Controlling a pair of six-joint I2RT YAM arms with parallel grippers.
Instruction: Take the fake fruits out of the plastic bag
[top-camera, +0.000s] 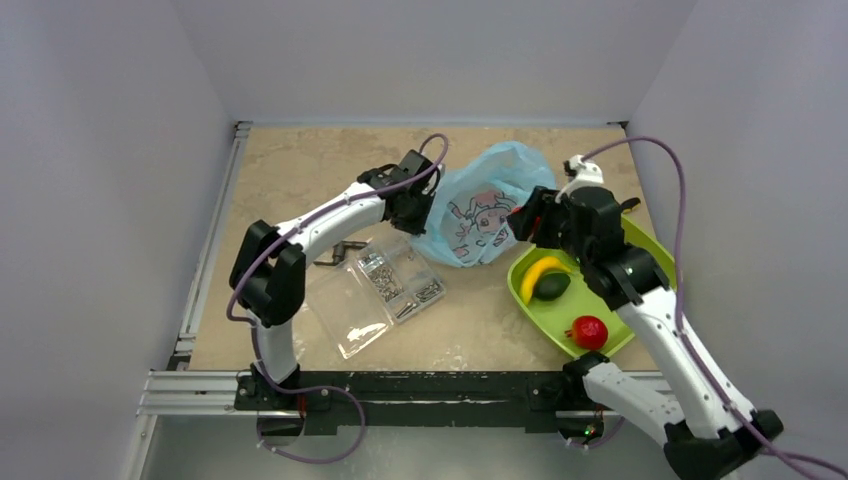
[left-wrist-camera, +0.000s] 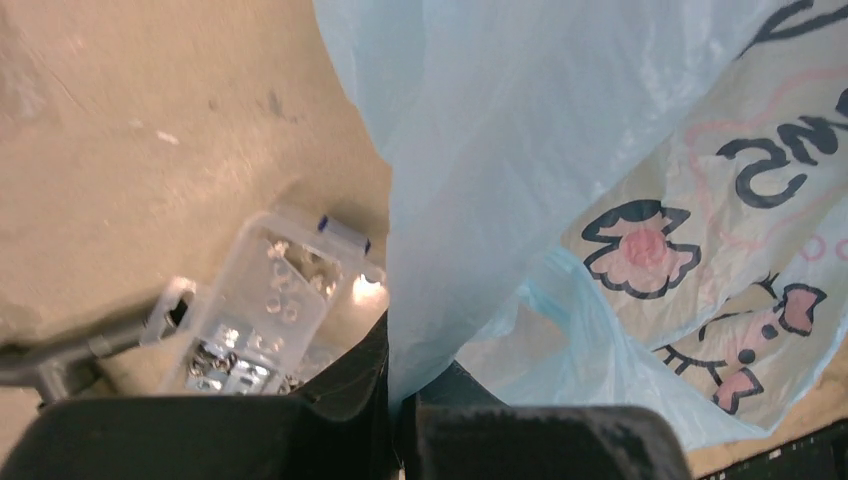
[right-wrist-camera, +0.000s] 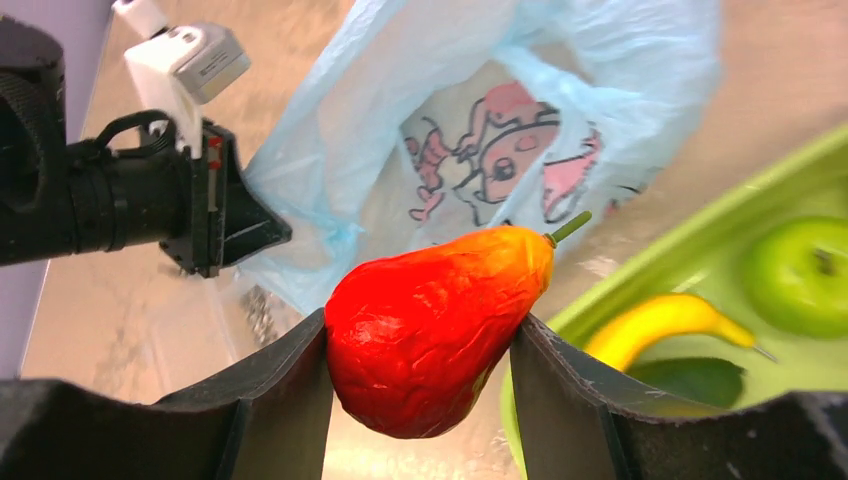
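Note:
The light-blue plastic bag (top-camera: 490, 200) with a pink cartoon print lies at the table's middle back. My left gripper (top-camera: 412, 200) is shut on the bag's left edge, and the film (left-wrist-camera: 520, 180) is pinched between its jaws (left-wrist-camera: 405, 400). My right gripper (right-wrist-camera: 420, 335) is shut on a red-orange pear-shaped fruit (right-wrist-camera: 440, 290) and holds it just outside the bag's mouth (right-wrist-camera: 500, 150), by the tray's left rim. In the lime-green tray (top-camera: 625, 240) lie a yellow banana (top-camera: 540, 273), a dark green oval fruit (top-camera: 553, 287) and a red fruit (top-camera: 588, 331). A green apple (right-wrist-camera: 800, 275) shows in the right wrist view.
A clear plastic compartment box (top-camera: 385, 290) with small metal parts lies open in front of the left gripper, and it also shows in the left wrist view (left-wrist-camera: 270, 300). A dark metal tool (top-camera: 335, 255) lies beside it. Grey walls enclose the table on three sides.

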